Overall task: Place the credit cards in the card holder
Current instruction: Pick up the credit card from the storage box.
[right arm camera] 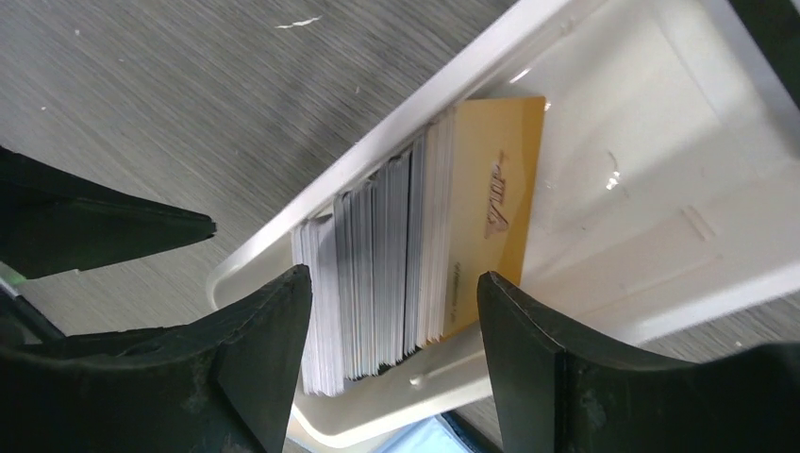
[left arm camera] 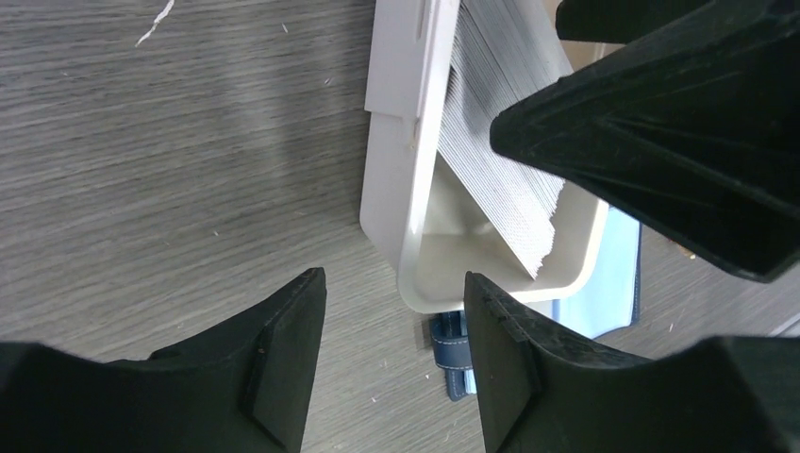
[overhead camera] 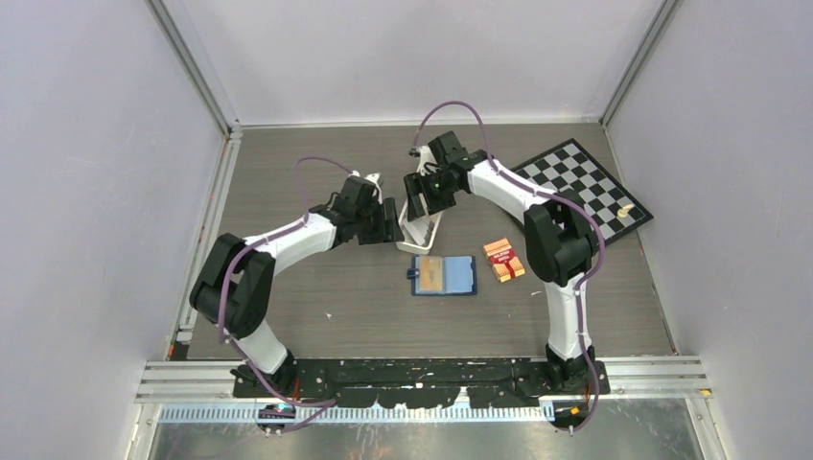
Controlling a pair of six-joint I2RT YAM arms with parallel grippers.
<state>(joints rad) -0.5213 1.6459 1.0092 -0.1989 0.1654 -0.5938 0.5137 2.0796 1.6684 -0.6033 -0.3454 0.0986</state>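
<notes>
The credit cards (right arm camera: 377, 264) stand on edge, packed in the white tray (right arm camera: 613, 123), with a tan-gold one facing outward; they are too tightly pressed to count. The right tool (right arm camera: 389, 288) hangs over the stack with its jaws apart on either side; whether they touch it cannot be told. The left tool (left arm camera: 394, 297), jaws apart and empty, is above the tray's end. The card holder (overhead camera: 444, 275) lies open on the bench (overhead camera: 316, 297) just beside the tray. In the wrist views it is mostly hidden, with only a blue corner showing.
</notes>
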